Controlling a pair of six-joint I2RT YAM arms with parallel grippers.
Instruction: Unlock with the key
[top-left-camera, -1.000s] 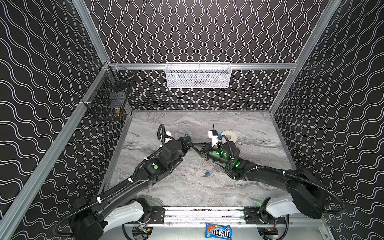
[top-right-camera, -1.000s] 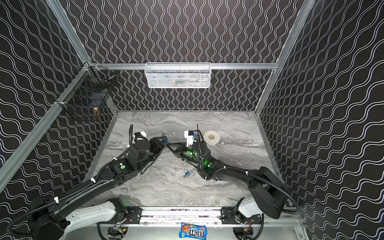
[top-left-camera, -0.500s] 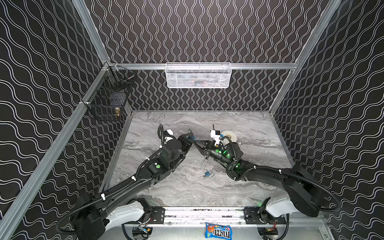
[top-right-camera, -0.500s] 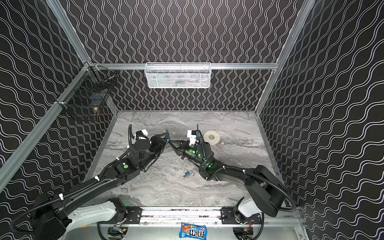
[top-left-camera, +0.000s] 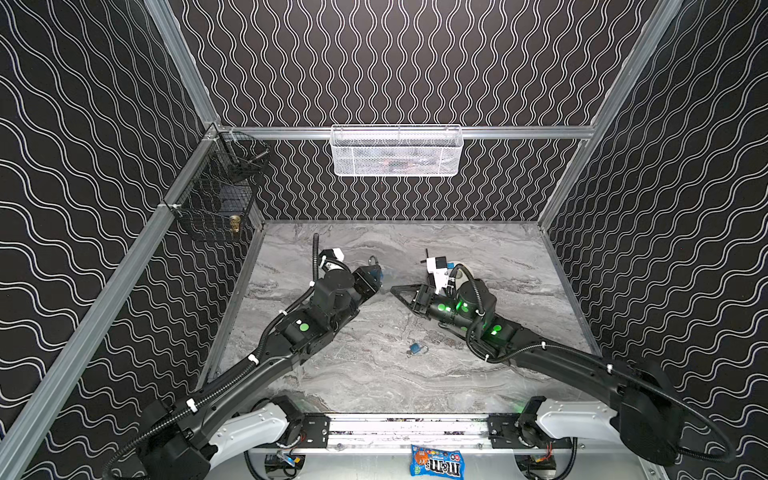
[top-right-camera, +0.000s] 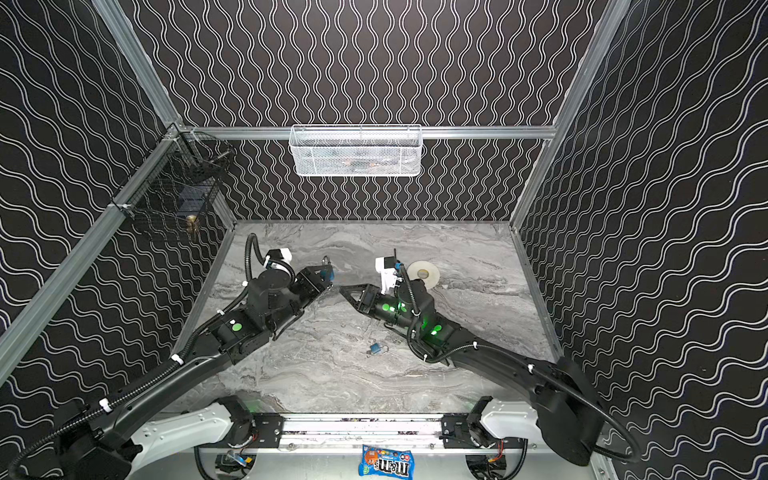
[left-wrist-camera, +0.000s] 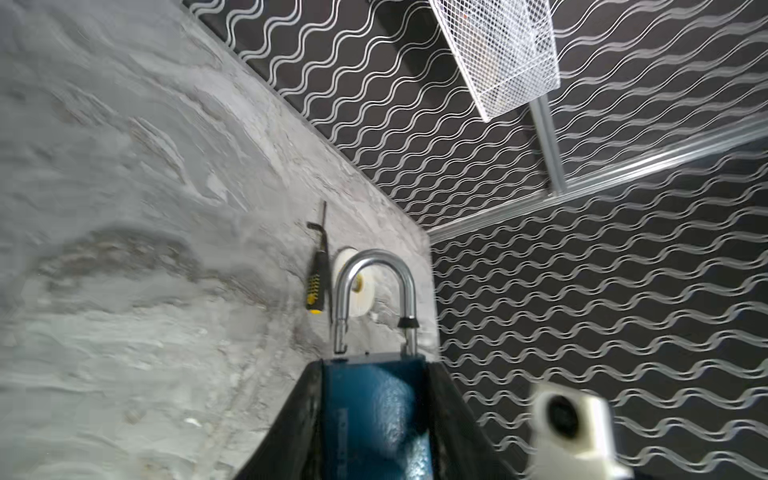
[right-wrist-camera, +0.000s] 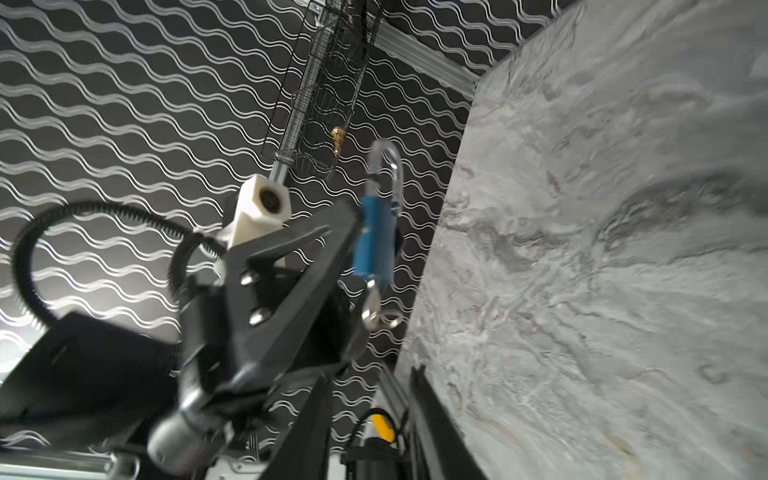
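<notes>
A blue padlock (left-wrist-camera: 374, 415) with a silver shackle (left-wrist-camera: 374, 266) is clamped between the fingers of my left gripper (left-wrist-camera: 374, 365), above the table's back middle. One shackle leg ends just above the body. In the right wrist view the key (right-wrist-camera: 372, 297) sticks out of the padlock's (right-wrist-camera: 374, 232) underside, with a small ring hanging on it. My right gripper (right-wrist-camera: 370, 374) is open and empty, a short way off the key. In both top views its tip (top-left-camera: 395, 290) points at the left gripper (top-left-camera: 374, 275), with a gap between them.
A second small blue padlock (top-left-camera: 417, 349) lies on the marble table (top-left-camera: 374, 374) in front of the grippers. A tape roll (top-right-camera: 423, 273) and a screwdriver (left-wrist-camera: 318, 266) lie at the back. A white mesh basket (top-left-camera: 397, 151) and a black wire basket (top-left-camera: 220, 199) hang on the walls.
The right gripper, shut at the padlock a second ago, has opened and drawn back to the right. The left gripper has moved slightly back with the padlock still in it.
</notes>
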